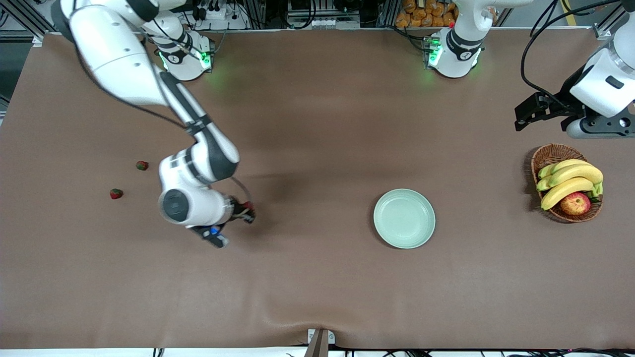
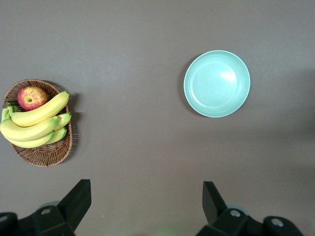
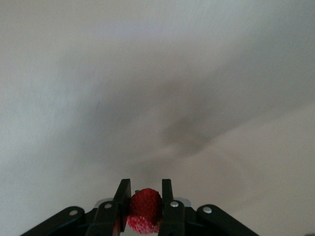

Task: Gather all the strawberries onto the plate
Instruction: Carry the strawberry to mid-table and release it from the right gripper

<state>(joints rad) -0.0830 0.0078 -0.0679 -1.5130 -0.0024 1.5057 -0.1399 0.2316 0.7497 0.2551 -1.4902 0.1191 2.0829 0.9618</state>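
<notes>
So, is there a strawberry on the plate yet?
No, the plate is bare; one strawberry sits clamped in the right tool.

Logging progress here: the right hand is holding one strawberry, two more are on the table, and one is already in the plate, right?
Not quite. The plate is bare in the front view, with no berry in it. The rest holds: the right hand is shut on a strawberry, as the right wrist view shows, and two strawberries lie on the table toward the right arm's end.
</notes>
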